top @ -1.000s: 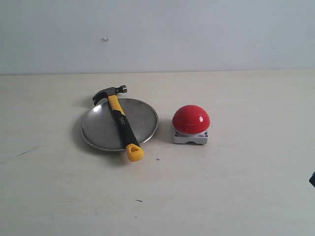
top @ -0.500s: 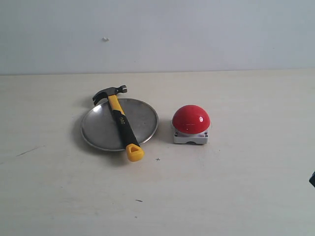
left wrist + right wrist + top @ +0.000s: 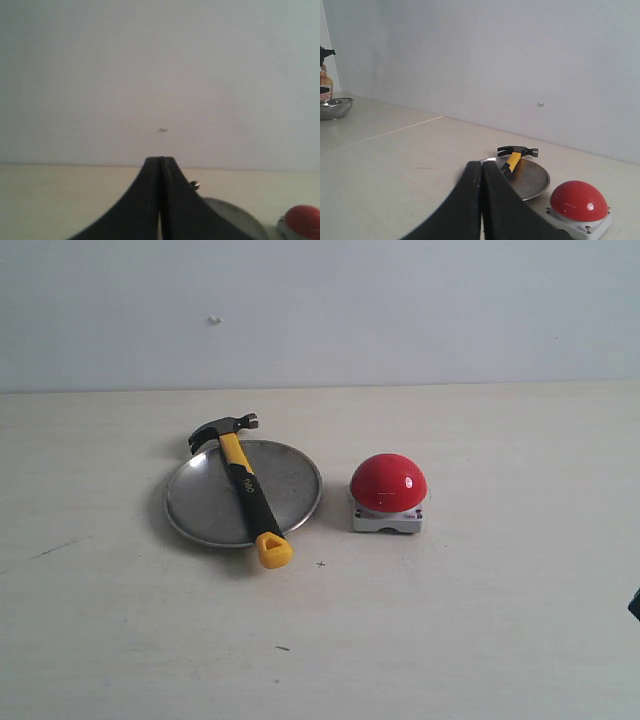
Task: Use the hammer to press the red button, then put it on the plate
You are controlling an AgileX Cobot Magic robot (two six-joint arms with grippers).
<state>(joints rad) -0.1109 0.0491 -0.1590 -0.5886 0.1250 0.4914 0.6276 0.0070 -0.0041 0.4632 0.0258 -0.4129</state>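
Observation:
The hammer (image 3: 245, 485) lies across the plate (image 3: 200, 502), its dark head past the far rim and its yellow looped end over the near rim. The red button (image 3: 388, 482) sits on its grey base just right of the plate. Neither gripper shows in the exterior view apart from a dark sliver at the right edge. My left gripper (image 3: 161, 161) is shut and empty, with the plate (image 3: 235, 215) and red button (image 3: 302, 220) beyond it. My right gripper (image 3: 482, 164) is shut and empty, short of the hammer (image 3: 512, 160), plate (image 3: 532, 177) and button (image 3: 579, 200).
A pale wall runs behind the table. In the right wrist view a silver bowl (image 3: 335, 107) and a bottle (image 3: 324, 80) stand far off at the table's end. A dark part (image 3: 635, 605) pokes in at the right edge of the exterior view.

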